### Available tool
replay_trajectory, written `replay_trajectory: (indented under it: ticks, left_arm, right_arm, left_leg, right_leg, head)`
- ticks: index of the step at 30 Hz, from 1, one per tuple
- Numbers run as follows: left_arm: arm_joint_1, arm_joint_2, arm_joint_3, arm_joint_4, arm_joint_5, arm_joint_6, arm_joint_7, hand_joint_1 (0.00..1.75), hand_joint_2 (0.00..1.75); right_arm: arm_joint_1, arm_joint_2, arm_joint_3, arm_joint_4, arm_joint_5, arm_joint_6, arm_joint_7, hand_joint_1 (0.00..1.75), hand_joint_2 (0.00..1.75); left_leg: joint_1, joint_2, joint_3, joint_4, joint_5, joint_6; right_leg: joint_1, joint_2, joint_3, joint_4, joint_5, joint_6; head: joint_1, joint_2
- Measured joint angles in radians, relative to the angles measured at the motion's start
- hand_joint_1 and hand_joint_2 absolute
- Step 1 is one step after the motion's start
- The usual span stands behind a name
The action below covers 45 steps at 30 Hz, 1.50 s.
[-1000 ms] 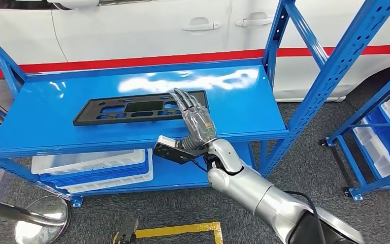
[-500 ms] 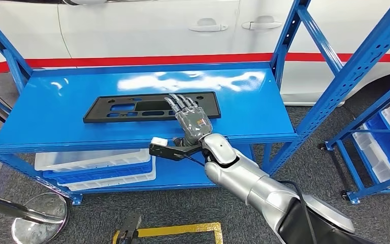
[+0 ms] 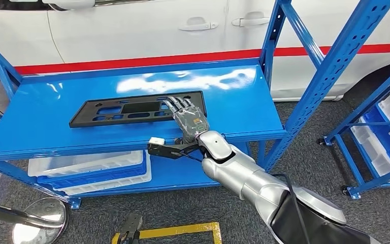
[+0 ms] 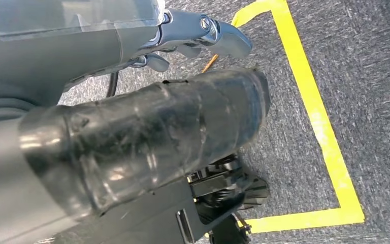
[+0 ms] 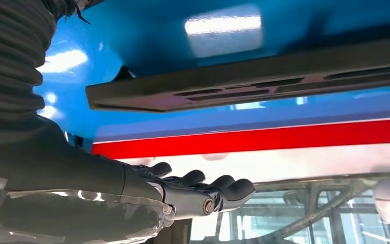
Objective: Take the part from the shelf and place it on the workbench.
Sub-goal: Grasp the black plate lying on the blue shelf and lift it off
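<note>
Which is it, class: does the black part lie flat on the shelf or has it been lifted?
Flat. The black part lies on the blue shelf; the right robot hand reaches over its end, fingers extended, not gripping.

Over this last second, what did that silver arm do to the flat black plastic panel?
The right hand settled lower over the near right end of the flat black plastic panel, fingers spread, not gripping yet. The panel lies flat on the blue metal shelf as before.
</note>
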Motion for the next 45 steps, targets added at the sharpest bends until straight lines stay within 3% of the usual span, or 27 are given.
replay_trajectory:
  ticks: [2,4,6,8,12,13,14,17,19,22,24,26,28,29,30,31,33,35,39,41,43,44,45]
  left_arm:
    - [-0.003,0.000,-0.001,0.000,0.000,0.000,0.000,0.00,0.00]
    - [-0.005,-0.001,-0.001,0.000,-0.002,-0.001,0.001,0.00,0.00]
    - [-0.005,-0.001,-0.002,0.000,-0.003,-0.002,0.002,0.00,0.00]
    - [-0.005,-0.002,-0.002,0.000,-0.005,-0.002,0.003,0.00,0.00]
    - [-0.006,-0.005,-0.002,0.000,-0.008,-0.002,0.003,0.00,0.00]
    - [-0.005,-0.005,-0.002,0.000,-0.009,-0.003,0.003,0.00,0.00]
    - [-0.005,-0.006,-0.002,0.000,-0.009,-0.003,0.003,0.00,0.00]
    - [-0.005,-0.007,-0.002,0.000,-0.010,-0.004,0.003,0.00,0.00]
    - [-0.004,-0.007,-0.002,0.000,-0.012,-0.005,0.003,0.00,0.00]
    - [-0.001,-0.008,-0.002,0.000,-0.015,-0.007,0.002,0.00,0.00]
    - [-0.001,-0.008,-0.002,0.000,-0.018,-0.008,0.002,0.00,0.00]
    - [-0.001,-0.009,-0.002,0.000,-0.020,-0.008,0.001,0.00,0.00]
    - [0.000,-0.009,-0.002,0.000,-0.020,-0.008,0.001,0.00,0.00]
    - [0.001,-0.009,-0.002,0.000,-0.021,-0.008,0.002,0.00,0.00]
    - [0.002,-0.009,-0.002,0.000,-0.021,-0.008,0.002,0.00,0.00]
    - [0.003,-0.010,-0.002,0.000,-0.022,-0.008,0.002,0.00,0.00]
    - [0.002,-0.010,-0.002,0.000,-0.023,-0.008,0.003,0.00,0.00]
    - [0.001,-0.010,-0.002,0.000,-0.024,-0.007,0.003,0.00,0.00]
    - [0.003,-0.011,-0.002,0.000,-0.024,-0.006,0.003,0.00,0.00]
    - [0.003,-0.013,-0.002,0.000,-0.025,-0.006,0.003,0.00,0.00]
    - [0.003,-0.014,-0.002,0.000,-0.025,-0.006,0.003,0.00,0.00]
    - [0.005,-0.014,-0.002,0.000,-0.026,-0.006,0.002,0.00,0.00]
    - [0.006,-0.015,-0.002,0.000,-0.026,-0.006,0.002,0.00,0.00]
  right_arm:
    - [-0.005,0.005,0.000,0.012,0.002,0.003,0.000,0.00,1.75]
    - [-0.009,0.008,0.001,0.024,0.002,0.013,0.002,0.00,1.75]
    - [-0.010,0.009,0.002,0.036,0.005,0.023,0.009,0.00,1.75]
    - [-0.012,0.010,0.004,0.049,0.011,0.026,0.018,0.00,1.75]
    - [-0.017,0.010,0.009,0.076,0.025,0.025,0.036,0.00,1.75]
    - [-0.017,0.010,0.011,0.083,0.027,0.025,0.042,0.00,1.75]
    - [-0.017,0.009,0.012,0.089,0.030,0.025,0.048,0.00,1.75]
    - [-0.022,0.009,0.015,0.102,0.045,0.027,0.069,0.00,1.75]
    - [-0.026,0.008,0.016,0.108,0.058,0.031,0.086,0.00,1.75]
    - [-0.029,0.006,0.017,0.119,0.079,0.041,0.117,0.00,1.75]
    - [-0.033,0.005,0.017,0.125,0.087,0.043,0.130,0.00,1.75]
    - [-0.039,0.005,0.018,0.130,0.091,0.044,0.137,0.00,1.75]
    - [-0.042,0.004,0.019,0.137,0.094,0.047,0.146,0.00,1.75]
    - [-0.042,0.004,0.019,0.142,0.095,0.049,0.153,0.00,1.75]
    - [-0.042,0.004,0.019,0.147,0.097,0.051,0.162,0.00,1.75]
    - [-0.043,0.003,0.020,0.151,0.100,0.052,0.170,0.00,1.75]
    - [-0.047,0.003,0.020,0.157,0.105,0.054,0.186,0.00,1.75]
    - [-0.051,0.002,0.020,0.163,0.112,0.058,0.201,0.00,1.75]
    - [-0.056,-0.007,0.021,0.177,0.128,0.075,0.231,0.00,1.75]
    - [-0.060,-0.015,0.023,0.185,0.137,0.079,0.249,0.00,1.75]
    - [-0.062,-0.023,0.024,0.191,0.144,0.077,0.267,0.00,1.75]
    - [-0.061,-0.027,0.024,0.193,0.146,0.076,0.273,0.00,1.31]
    - [-0.060,-0.031,0.024,0.196,0.148,0.075,0.278,0.00,0.87]
  left_leg:
    - [-0.004,0.000,0.063,-0.132,0.053,0.012]
    - [-0.010,-0.002,0.091,-0.191,0.061,0.020]
    - [-0.010,-0.002,0.095,-0.202,0.064,0.026]
    - [-0.005,-0.001,0.102,-0.216,0.071,0.037]
    - [-0.002,0.001,0.106,-0.221,0.074,0.047]
    - [-0.002,0.001,0.106,-0.220,0.072,0.048]
    - [-0.002,0.000,0.106,-0.217,0.071,0.047]
    - [-0.003,-0.002,0.103,-0.199,0.059,0.037]
    - [-0.006,-0.002,0.096,-0.189,0.054,0.027]
    - [-0.007,-0.002,0.094,-0.190,0.057,0.018]
    - [-0.005,-0.001,0.086,-0.170,0.040,0.010]
    - [-0.002,0.001,0.045,-0.080,-0.009,0.000]
    - [0.000,0.001,-0.019,0.049,-0.059,-0.006]
    - [0.000,0.001,-0.039,0.086,-0.065,-0.006]
    - [0.000,0.001,-0.041,0.086,-0.051,-0.004]
    - [0.000,0.001,-0.024,0.047,-0.022,0.000]
    - [-0.004,0.000,0.042,-0.090,0.045,0.014]
    - [-0.010,-0.001,0.086,-0.182,0.068,0.024]
    - [-0.007,0.000,0.099,-0.215,0.074,0.035]
    - [-0.002,0.002,0.106,-0.227,0.081,0.043]
    - [-0.003,0.003,0.106,-0.228,0.081,0.047]
    - [-0.003,0.003,0.105,-0.227,0.081,0.048]
    - [-0.003,0.002,0.105,-0.226,0.080,0.048]
  right_leg:
    - [0.001,0.003,0.002,-0.001,0.000,0.003]
    - [0.001,0.003,-0.001,-0.004,0.002,0.012]
    - [0.001,0.003,-0.001,-0.008,0.004,0.024]
    - [0.003,0.001,-0.009,0.013,-0.014,0.034]
    - [0.003,-0.001,-0.107,0.225,-0.115,0.042]
    - [0.002,-0.002,-0.120,0.251,-0.116,0.044]
    - [0.001,-0.002,-0.116,0.241,-0.098,0.045]
    - [-0.004,-0.003,-0.034,0.069,-0.015,0.043]
    - [-0.002,-0.002,-0.006,0.009,-0.003,0.036]
    - [0.001,0.001,-0.007,0.006,-0.002,0.023]
    - [-0.003,0.001,-0.004,0.002,0.001,0.013]
    - [-0.005,0.001,-0.002,-0.001,0.003,0.005]
    - [-0.004,0.001,-0.002,-0.001,0.003,0.002]
    - [-0.002,0.001,-0.002,-0.001,0.003,0.002]
    - [-0.002,0.002,-0.002,-0.001,0.003,0.002]
    - [-0.001,0.003,0.000,-0.001,0.003,0.002]
    - [0.002,0.005,0.002,-0.002,0.003,0.003]
    - [0.003,0.007,0.000,-0.004,0.004,0.008]
    - [0.003,0.005,-0.004,-0.003,0.001,0.031]
    - [0.004,0.003,-0.035,0.067,-0.044,0.039]
    - [0.005,0.002,-0.091,0.191,-0.103,0.044]
    - [0.003,0.002,-0.113,0.237,-0.117,0.046]
    - [0.001,0.002,-0.119,0.251,-0.112,0.049]
  head:
    - [0.000,0.000]
    - [0.000,0.000]
    - [0.000,0.000]
    - [0.001,0.000]
    - [0.008,0.000]
    - [0.009,0.000]
    - [0.010,0.000]
    - [0.011,0.000]
    - [0.011,0.000]
    - [0.010,0.000]
    - [0.007,0.000]
    - [0.002,0.000]
    - [0.000,0.000]
    - [0.000,0.000]
    - [0.000,0.000]
    - [0.000,0.000]
    - [0.000,0.000]
    - [0.000,0.000]
    - [0.001,0.000]
    - [0.006,0.000]
    - [0.009,0.000]
    - [0.010,0.000]
    - [0.010,0.000]
